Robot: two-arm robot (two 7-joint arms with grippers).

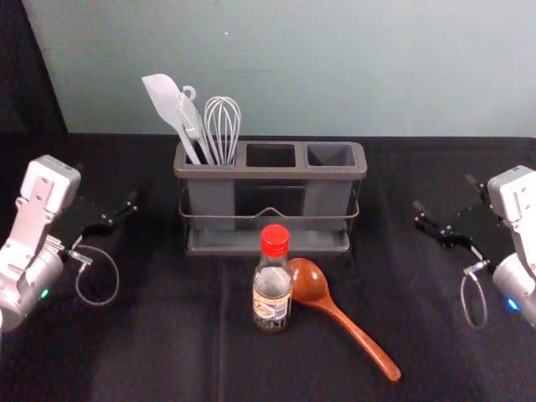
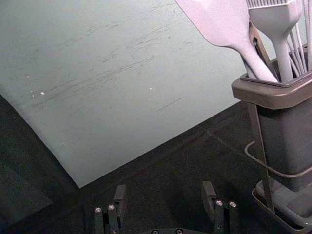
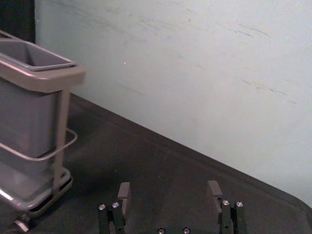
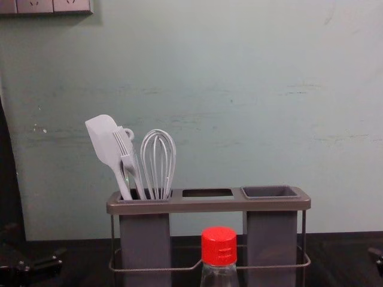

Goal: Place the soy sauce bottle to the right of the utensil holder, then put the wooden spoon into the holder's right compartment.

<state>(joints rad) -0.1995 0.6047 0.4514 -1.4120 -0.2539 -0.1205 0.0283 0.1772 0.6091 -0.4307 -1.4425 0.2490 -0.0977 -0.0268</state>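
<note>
My left end effector hangs at nine o'clock from the utensil holder, fingers apart. The holder's left compartment carries a spatula and whisk. At its six o'clock, the soy sauce bottle stands upright on the surface; just beside, the wooden spoon lies with its handle toward half past four. My right end effector, at the holder's three o'clock, is spread too.

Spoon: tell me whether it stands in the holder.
No, the spoon lies on the table, in front of the holder.
</note>
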